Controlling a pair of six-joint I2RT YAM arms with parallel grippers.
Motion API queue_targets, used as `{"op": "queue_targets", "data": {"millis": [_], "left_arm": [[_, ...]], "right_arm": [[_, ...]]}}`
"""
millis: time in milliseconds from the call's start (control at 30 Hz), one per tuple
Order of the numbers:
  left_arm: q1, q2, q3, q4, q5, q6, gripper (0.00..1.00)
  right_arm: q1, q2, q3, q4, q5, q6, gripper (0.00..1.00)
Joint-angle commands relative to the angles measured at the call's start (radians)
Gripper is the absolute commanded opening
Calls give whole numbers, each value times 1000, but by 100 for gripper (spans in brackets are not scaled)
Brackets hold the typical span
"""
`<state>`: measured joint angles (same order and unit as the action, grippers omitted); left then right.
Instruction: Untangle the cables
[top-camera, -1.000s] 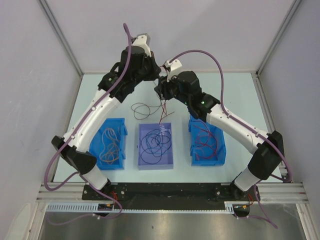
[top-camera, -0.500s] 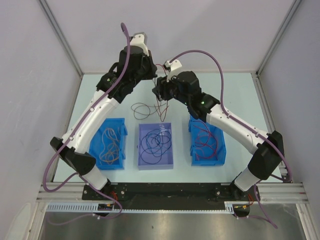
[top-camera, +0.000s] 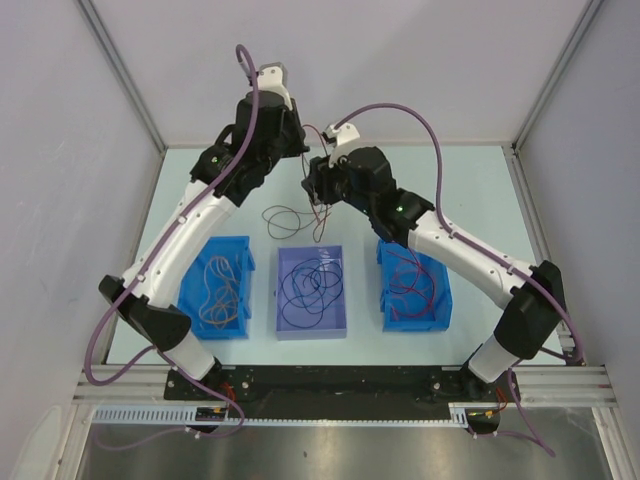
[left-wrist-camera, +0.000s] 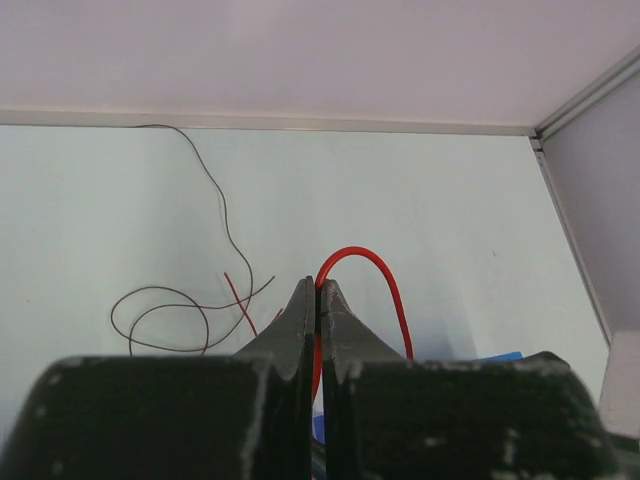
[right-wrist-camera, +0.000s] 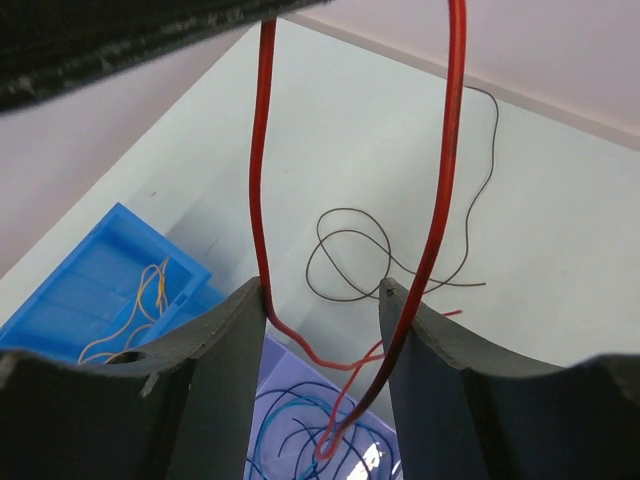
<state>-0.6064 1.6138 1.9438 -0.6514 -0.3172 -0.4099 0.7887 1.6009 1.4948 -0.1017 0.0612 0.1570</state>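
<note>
Right hand (right-wrist-camera: 322, 288) barely moved; left hand (left-wrist-camera: 317, 287) pinches red cable (left-wrist-camera: 372, 262).

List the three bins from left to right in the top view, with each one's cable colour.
left blue bin holding orange-tan cables → lavender bin holding dark cables → right blue bin holding red cables

A pale mint tabletop (top-camera: 480, 190) sits between plain grey-lilac panels: a back wall (top-camera: 400, 60) on the far side, a left wall (top-camera: 50, 220) and a right wall (top-camera: 605, 220). Silver posts (top-camera: 120, 75) rise at the far corners, and a metal rail (top-camera: 350, 383) lines the near edge. The light is soft and even.
</note>
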Motion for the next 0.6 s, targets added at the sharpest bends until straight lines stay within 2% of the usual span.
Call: {"op": "queue_targets", "data": {"millis": [0, 567], "left_arm": [[11, -29, 58, 13, -48, -1, 0], [36, -32, 57, 25, -52, -10, 0]], "right_arm": [[26, 13, 25, 2, 72, 26, 53], [40, 79, 47, 0, 112, 108, 48]]}}
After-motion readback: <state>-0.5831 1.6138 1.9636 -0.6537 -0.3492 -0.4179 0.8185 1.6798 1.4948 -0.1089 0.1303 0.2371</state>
